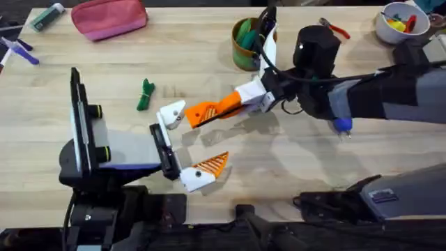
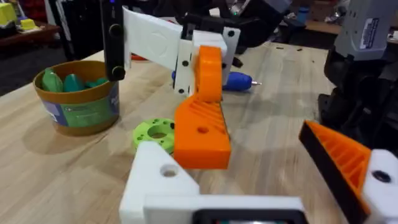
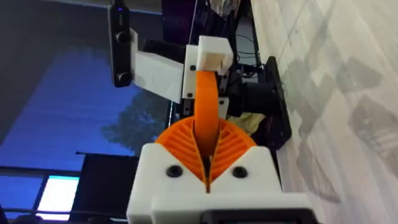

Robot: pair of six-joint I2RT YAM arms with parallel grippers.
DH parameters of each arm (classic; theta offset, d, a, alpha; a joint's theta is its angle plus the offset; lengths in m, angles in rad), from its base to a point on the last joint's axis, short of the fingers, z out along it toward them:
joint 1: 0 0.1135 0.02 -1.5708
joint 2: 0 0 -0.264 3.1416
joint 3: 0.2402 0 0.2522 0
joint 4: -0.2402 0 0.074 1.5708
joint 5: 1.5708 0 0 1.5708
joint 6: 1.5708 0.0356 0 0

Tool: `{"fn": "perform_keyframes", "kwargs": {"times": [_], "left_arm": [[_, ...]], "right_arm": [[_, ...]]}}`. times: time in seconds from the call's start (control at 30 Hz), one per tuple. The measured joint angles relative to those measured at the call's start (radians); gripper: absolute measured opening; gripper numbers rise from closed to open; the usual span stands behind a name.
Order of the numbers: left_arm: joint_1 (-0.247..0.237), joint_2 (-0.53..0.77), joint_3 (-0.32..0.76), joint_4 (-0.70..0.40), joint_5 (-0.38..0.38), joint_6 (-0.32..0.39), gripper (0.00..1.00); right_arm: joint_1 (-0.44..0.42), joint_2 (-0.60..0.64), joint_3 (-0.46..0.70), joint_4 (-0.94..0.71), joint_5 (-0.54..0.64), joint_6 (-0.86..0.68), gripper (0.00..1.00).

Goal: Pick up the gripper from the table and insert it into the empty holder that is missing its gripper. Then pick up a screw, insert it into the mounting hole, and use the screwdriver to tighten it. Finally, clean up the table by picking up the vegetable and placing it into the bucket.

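— Jaws first: how do the right arm's stand?

— Closed tight on the gripper (image 1: 209, 110), a smooth orange plastic wedge with ribbing. In the right wrist view the right gripper (image 3: 205, 163) has its ribbed orange pads pinching the piece edge-on, and the far end of the piece meets the holder (image 1: 171, 113), a blocky white plastic mount.

— And the left arm's jaws?

— Spread wide, holding nothing. The left gripper (image 1: 185, 145) has one white finger bare, which is that holder; the other carries a ribbed orange pad (image 1: 213, 164).

— Where are the other things?

— The screwdriver (image 2: 235, 81), a blue cylinder with a thin silver tip, lies on the pale wooden counter past the holder. The vegetable (image 1: 145, 95), dark green and knobbly, lies toward the counter's left half. The bucket (image 1: 247, 43), a round gold-brown can with a green label, stands near the far edge. A lime-green ring (image 2: 154, 133) lies flat near it.
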Motion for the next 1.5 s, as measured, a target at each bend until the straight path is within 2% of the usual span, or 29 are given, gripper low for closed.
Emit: {"fn": "perform_keyframes", "kwargs": {"times": [0.27,0.5,1.0,1.5], "left_arm": [[0.000,0.000,0.000,0.000,0.000,0.000,0.985],[0.000,0.000,0.000,0.000,0.000,0.000,0.986],[0.000,0.000,0.000,0.000,0.000,0.000,0.985],[0.000,0.000,0.000,0.000,0.000,0.000,0.985]], "right_arm": [[0.011,0.003,0.006,0.001,0.001,0.001,0.012],[0.013,0.058,0.008,0.001,0.001,-0.007,0.012],[0.020,0.060,0.024,0.046,-0.026,-0.004,0.012],[0.047,0.060,0.026,0.046,0.013,0.042,0.012]]}}
